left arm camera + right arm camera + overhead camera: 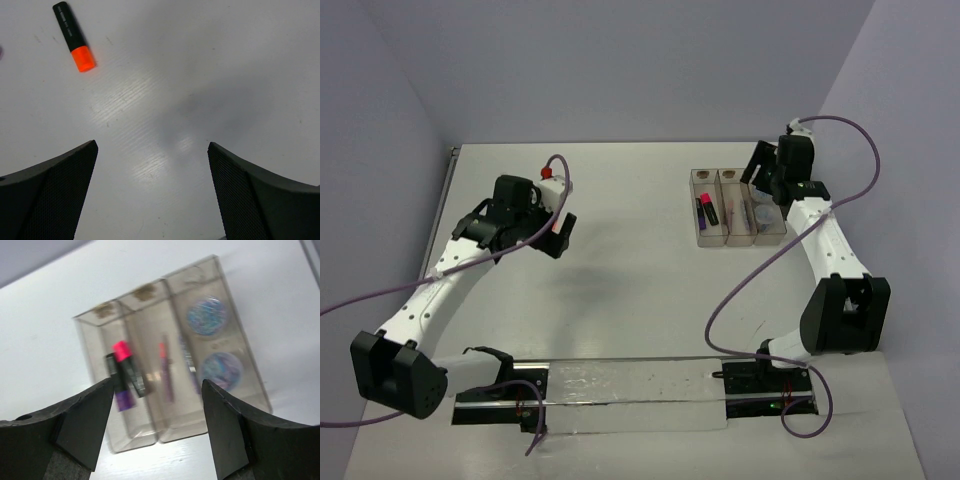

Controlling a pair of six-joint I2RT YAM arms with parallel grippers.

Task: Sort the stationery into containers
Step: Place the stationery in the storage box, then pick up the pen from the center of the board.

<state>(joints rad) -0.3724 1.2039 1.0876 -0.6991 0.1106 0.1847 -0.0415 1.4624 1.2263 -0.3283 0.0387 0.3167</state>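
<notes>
An orange-ended black highlighter (75, 37) lies flat on the white table, ahead and to the left of my left gripper (152, 144). That gripper is open and empty above bare table, and it shows in the top view (563, 232) at mid-left. The three joined clear bins (135, 432) stand at the far right (712, 238). The left bin holds a pink-ended highlighter (125, 365) and a purple-ended one (120, 390). The middle bin holds thin sticks (166, 372). The right bin holds two round bluish pots (206, 317). My right gripper (157, 381) is open and empty above the bins (760, 172). I cannot make out the pale pink block.
A clear flat panel (640, 395) lies between the arm bases at the near edge. Grey walls close in the back and both sides. A small red spot (546, 172) shows behind the left arm. Purple cables loop from both arms.
</notes>
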